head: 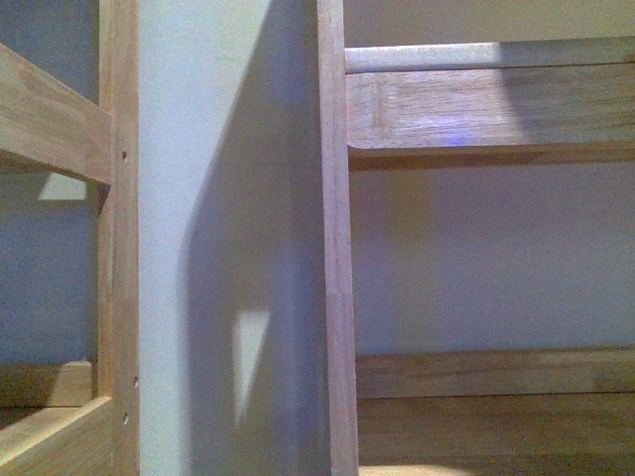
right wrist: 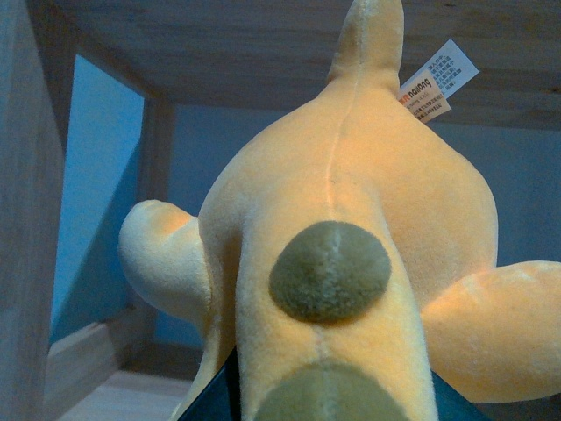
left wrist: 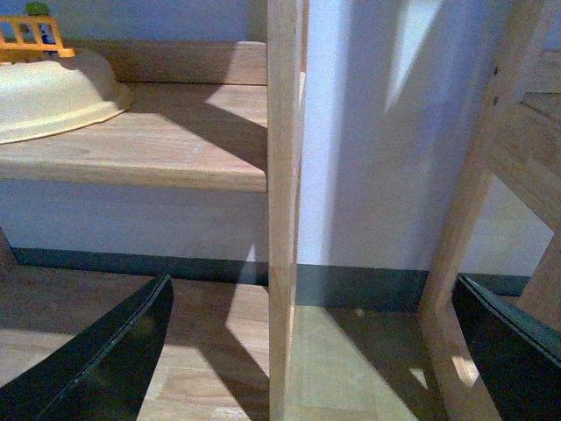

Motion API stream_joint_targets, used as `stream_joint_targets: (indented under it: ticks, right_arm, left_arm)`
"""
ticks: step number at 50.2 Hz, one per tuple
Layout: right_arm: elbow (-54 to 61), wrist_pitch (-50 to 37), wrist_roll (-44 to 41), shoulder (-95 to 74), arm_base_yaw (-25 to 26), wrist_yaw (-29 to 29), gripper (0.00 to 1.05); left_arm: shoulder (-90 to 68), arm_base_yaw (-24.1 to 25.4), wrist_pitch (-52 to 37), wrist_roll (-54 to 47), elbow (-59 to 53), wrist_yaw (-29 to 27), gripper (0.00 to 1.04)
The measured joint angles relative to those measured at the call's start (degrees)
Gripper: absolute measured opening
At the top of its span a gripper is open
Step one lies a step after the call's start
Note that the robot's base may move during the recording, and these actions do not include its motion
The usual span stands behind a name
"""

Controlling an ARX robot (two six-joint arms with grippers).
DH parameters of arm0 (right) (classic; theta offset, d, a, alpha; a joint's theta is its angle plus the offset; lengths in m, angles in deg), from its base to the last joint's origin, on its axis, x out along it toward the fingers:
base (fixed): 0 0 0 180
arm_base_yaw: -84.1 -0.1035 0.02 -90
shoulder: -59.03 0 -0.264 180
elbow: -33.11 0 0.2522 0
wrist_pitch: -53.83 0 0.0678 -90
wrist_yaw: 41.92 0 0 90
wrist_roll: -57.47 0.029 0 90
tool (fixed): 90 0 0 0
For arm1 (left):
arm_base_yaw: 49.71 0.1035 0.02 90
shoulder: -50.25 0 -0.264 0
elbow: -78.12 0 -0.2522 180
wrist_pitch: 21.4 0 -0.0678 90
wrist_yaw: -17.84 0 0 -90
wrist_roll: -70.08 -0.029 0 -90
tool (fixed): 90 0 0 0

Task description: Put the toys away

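Observation:
A yellow-orange plush animal (right wrist: 351, 219) with olive-grey spots and a white sewn-in tag fills the right wrist view. My right gripper (right wrist: 329, 399) is shut on it, its dark fingers showing only at the plush's lower edge. The toy hangs under a wooden shelf board (right wrist: 219, 44), beside a wooden upright (right wrist: 22, 219). My left gripper (left wrist: 320, 351) is open, with nothing between its black fingers (left wrist: 114, 351); a wooden post (left wrist: 282, 210) stands ahead of the gap. Neither gripper appears in the front view.
Wooden shelving fills the front view: an upright (head: 337, 248), a shelf board (head: 486, 104) above and another (head: 496, 397) below, against a pale wall. In the left wrist view a cream bowl-like object (left wrist: 53, 92) and an orange toy fence (left wrist: 31, 35) sit on a shelf.

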Motion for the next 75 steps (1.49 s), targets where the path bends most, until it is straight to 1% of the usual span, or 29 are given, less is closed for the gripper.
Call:
stream_joint_targets:
  ticks: [6,12,18,29,34,40,49,64,75]
  right_arm:
    - [-8.8,3.1,0.2,-7.8,-2.1,3.1,0.19]
    - [-16.9,6.2,2.4,-17.3,-4.3,6.2,0.19]
    - [-19.3,6.6,4.2,-22.5,-6.6,7.9,0.19]
    - [-19.8,6.9,7.7,-27.3,-12.0,8.1,0.19]
    - [-19.8,6.9,10.3,-28.8,-15.0,7.2,0.19]
    - [-20.0,7.0,15.7,-30.2,-17.8,5.6,0.19]
    - [-20.9,7.2,23.2,-32.6,-20.6,5.3,0.19]
    - [-23.7,7.2,29.5,-37.2,-22.5,4.7,0.19]
    - [-27.1,8.9,30.1,-39.2,-22.6,4.5,0.19]
  left_arm:
    - [0.0,0.0,0.0,0.0,0.0,0.0,0.99]
    - [0.0,0.0,0.0,0.0,0.0,0.0,0.99]
    - [0.0,0.0,0.0,0.0,0.0,0.0,0.99]
    - [0.0,0.0,0.0,0.0,0.0,0.0,0.99]
    - [0.0,0.0,0.0,0.0,0.0,0.0,0.99]
    - [0.0,0.0,0.0,0.0,0.0,0.0,0.99]
    - [0.0,0.0,0.0,0.0,0.0,0.0,0.99]
    - [0.0,0.0,0.0,0.0,0.0,0.0,0.99]
    - [0.0,0.0,0.0,0.0,0.0,0.0,0.99]
